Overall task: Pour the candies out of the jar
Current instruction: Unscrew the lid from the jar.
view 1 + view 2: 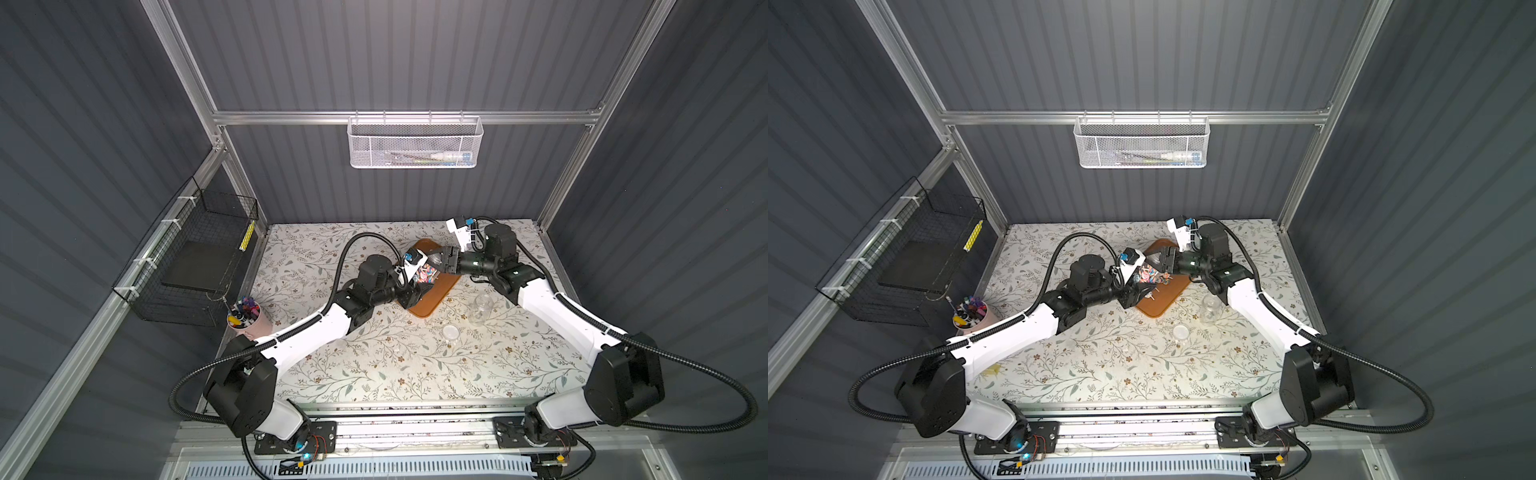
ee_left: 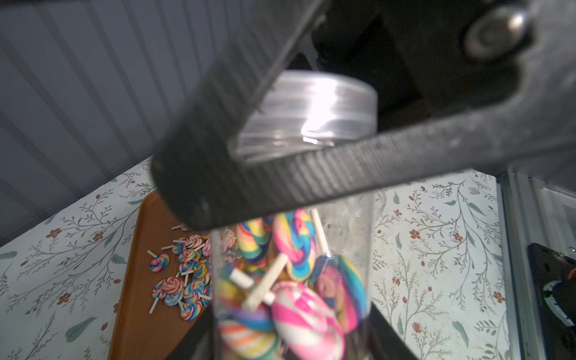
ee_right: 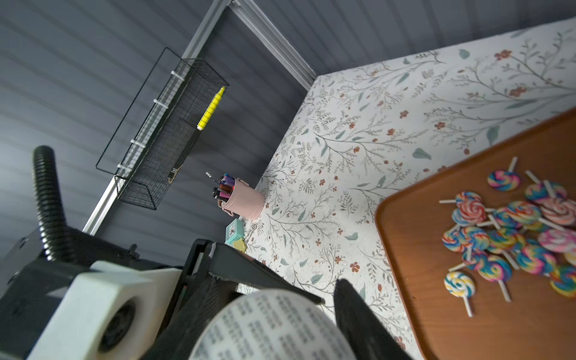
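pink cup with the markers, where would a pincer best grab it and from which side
Best across its round wall below the rim, coming in level from the open table side. The pink cup stands upright and markers crowd its mouth, so a pinch from above would likely be blocked; the black wire basket hangs close on its other side.

Table (image 1: 374,374) front free (clear jar (image 1: 480,309) right, candies (image 3: 501,237) behind).

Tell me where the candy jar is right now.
In both top views the jar hangs mid-scene above the brown tray, held by the left gripper, with the right gripper clasping its lid.
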